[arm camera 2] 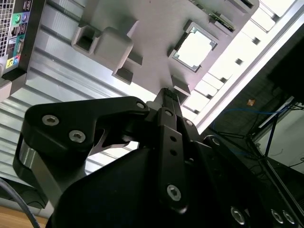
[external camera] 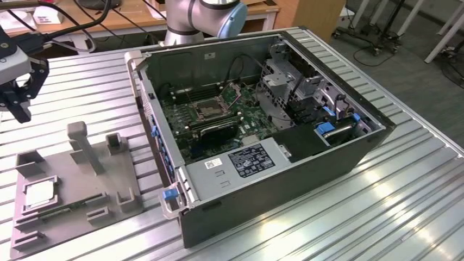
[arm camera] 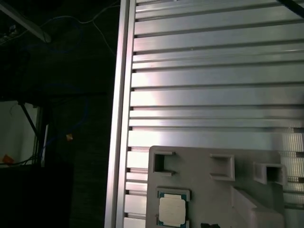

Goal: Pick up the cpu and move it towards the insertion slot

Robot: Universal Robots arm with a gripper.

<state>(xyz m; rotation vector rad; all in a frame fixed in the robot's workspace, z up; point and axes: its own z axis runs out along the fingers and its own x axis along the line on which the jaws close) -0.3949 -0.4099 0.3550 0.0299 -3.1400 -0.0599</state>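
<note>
While the cpu (external camera: 40,193) lies recessed, gripper (arm camera 2: 168,94) hovers apart.

Harsh glare on the slatted table (external camera: 392,212)

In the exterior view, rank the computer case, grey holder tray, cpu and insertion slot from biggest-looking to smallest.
1. computer case
2. grey holder tray
3. cpu and insertion slot look about alike; the cpu is nearer the camera, so unranked.
</note>
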